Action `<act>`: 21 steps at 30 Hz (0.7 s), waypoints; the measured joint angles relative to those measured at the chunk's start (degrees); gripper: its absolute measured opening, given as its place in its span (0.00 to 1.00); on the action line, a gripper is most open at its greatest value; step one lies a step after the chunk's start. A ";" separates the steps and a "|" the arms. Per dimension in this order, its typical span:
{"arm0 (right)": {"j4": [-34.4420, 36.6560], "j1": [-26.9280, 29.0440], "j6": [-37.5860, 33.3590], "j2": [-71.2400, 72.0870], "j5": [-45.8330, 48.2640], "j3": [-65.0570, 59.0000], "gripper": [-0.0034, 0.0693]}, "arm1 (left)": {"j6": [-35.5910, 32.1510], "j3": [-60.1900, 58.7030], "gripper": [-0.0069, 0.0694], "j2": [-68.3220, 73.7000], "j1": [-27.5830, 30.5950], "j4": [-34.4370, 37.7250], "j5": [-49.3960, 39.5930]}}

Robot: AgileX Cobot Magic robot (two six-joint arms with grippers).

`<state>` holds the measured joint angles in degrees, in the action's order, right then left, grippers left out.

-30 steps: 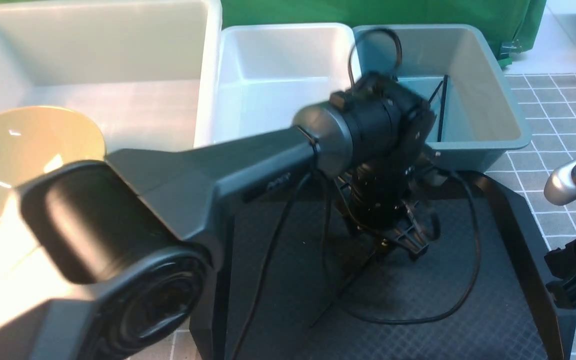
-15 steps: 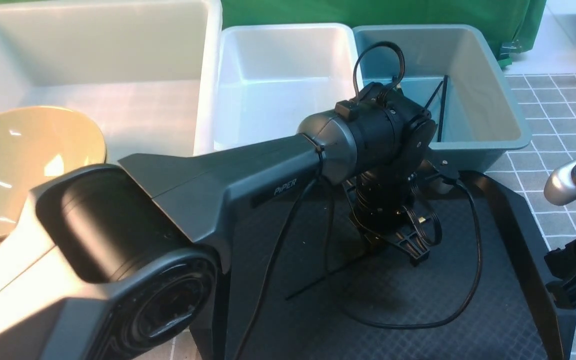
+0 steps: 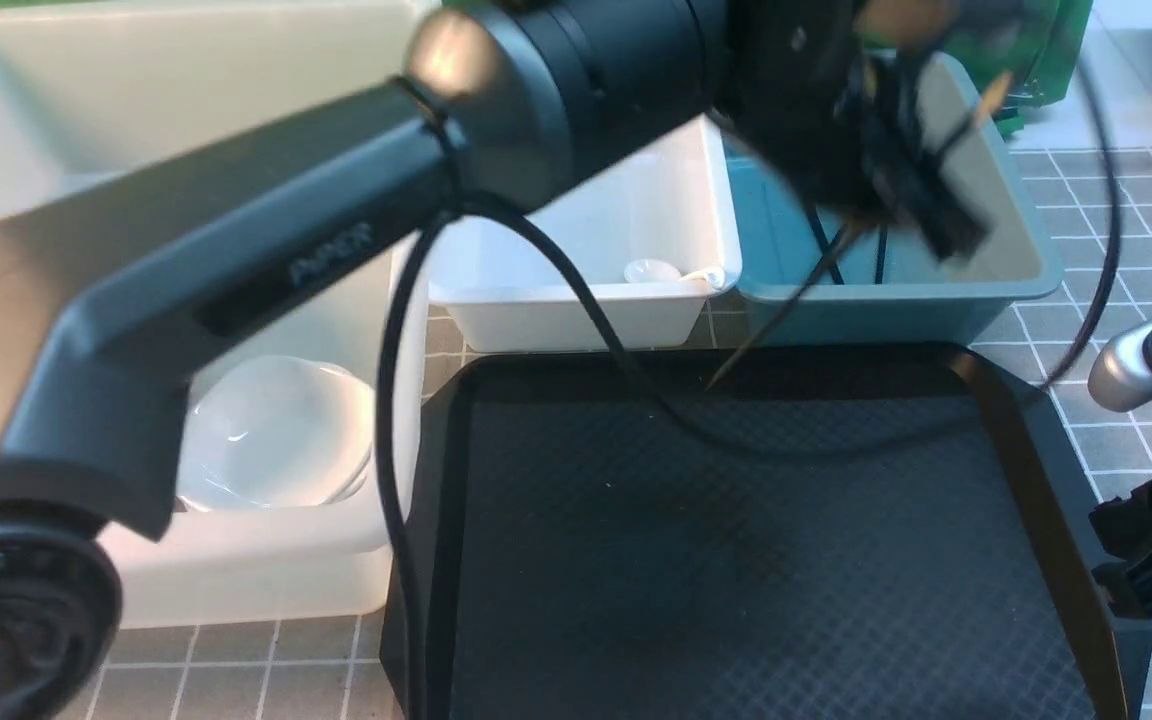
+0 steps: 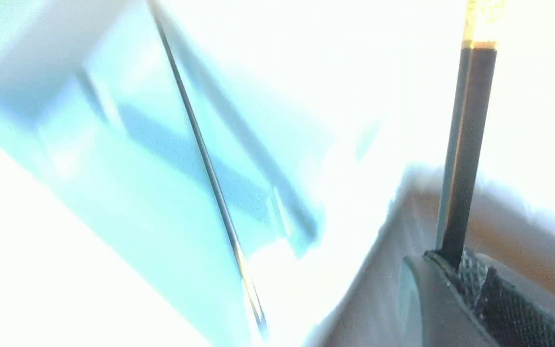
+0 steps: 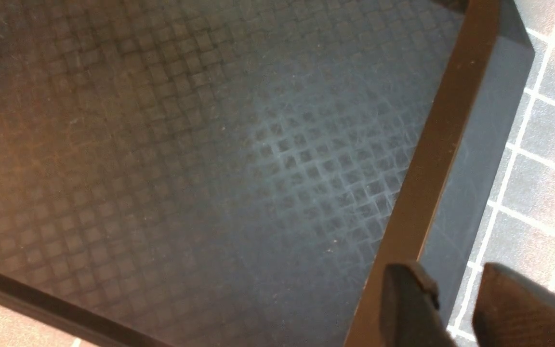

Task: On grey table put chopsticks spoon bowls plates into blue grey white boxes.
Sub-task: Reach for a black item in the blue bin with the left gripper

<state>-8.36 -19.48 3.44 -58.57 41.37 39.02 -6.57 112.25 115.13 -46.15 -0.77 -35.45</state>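
The black textured plastic tray with raised rim (image 3: 996,430) lies nearest on the grey tiled desk with thin white grid lines (image 3: 1136,260), and its patterned floor carries nothing. At the tray's right edge the right hand (image 5: 455,299) is seen in its wrist view, above the rim, with its two dark fingers apart and nothing between them. To the left of the tray stands the very large translucent whitish plastic tub (image 3: 266,570), in which a small glossy white dish with rounded corners (image 3: 266,430) rests near the front wall. Just behind the tray, two mid-sized tubs stand side by side. In the white plastic tub (image 3: 576,310), behind the tray's left half, a small glossy white ceramic spoon (image 3: 666,272) lies against the front right corner. The blue plastic tub (image 3: 876,305) is placed behind the tray's right half, and thin black sticks (image 3: 879,255) are seen leaning inside it. Above that blue tub, blurred by motion, the left hand (image 3: 921,185) is clenched on a thin black chopstick with a gold band (image 3: 776,325), which hangs slanting down, its tip over the tray's far rim. In the left wrist view the chopstick is shown pinched between the pads (image 4: 487,291), its gold end away from them.
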 joint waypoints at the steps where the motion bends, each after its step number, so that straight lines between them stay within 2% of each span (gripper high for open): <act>1: 0.00 0.00 0.05 0.00 0.00 0.00 0.37 | 0.00 0.00 0.09 0.31 0.38 -0.38 5.69; 2: 0.00 0.00 0.05 0.00 0.00 0.00 0.37 | 0.00 0.00 0.09 0.70 0.65 -0.59 8.00; 3: 0.00 0.00 0.16 0.00 0.00 0.00 0.37 | 0.00 0.00 0.09 2.28 1.64 -0.81 17.33; 7: 0.00 0.00 0.73 0.00 0.00 0.00 0.37 | 0.12 0.00 0.09 8.55 4.20 -0.81 37.90; 9: 0.00 0.00 1.28 0.00 0.00 0.00 0.37 | 0.19 0.00 0.11 11.90 5.26 -0.70 44.22; 11: 0.00 0.00 1.34 0.00 0.00 0.00 0.37 | 0.25 0.00 0.12 13.23 5.67 -0.33 45.11; 15: 0.00 0.00 1.39 0.00 -0.17 0.00 0.37 | 1.67 0.13 0.28 14.51 6.81 4.80 35.01; 16: 0.00 0.00 1.39 0.00 -0.17 0.00 0.37 | 2.17 1.20 0.38 13.24 7.00 6.49 24.25; 17: 0.00 0.00 1.39 0.00 -0.17 0.00 0.37 | 2.17 1.35 0.38 13.03 7.00 6.60 24.25; 18: 0.00 0.00 1.39 0.00 -0.17 0.00 0.37 | 1.64 3.00 0.44 11.08 7.04 6.64 14.61; 19: 0.00 0.00 1.39 0.00 -0.17 0.00 0.37 | 0.88 3.97 0.45 9.87 7.04 6.37 8.88; 21: 0.49 0.00 0.47 0.00 -0.09 0.00 0.37 | -1.51 6.71 0.43 6.29 6.93 4.84 -1.35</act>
<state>-7.87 -19.48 3.91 -58.57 41.28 39.02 -8.08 118.96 121.42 -39.22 4.08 -36.79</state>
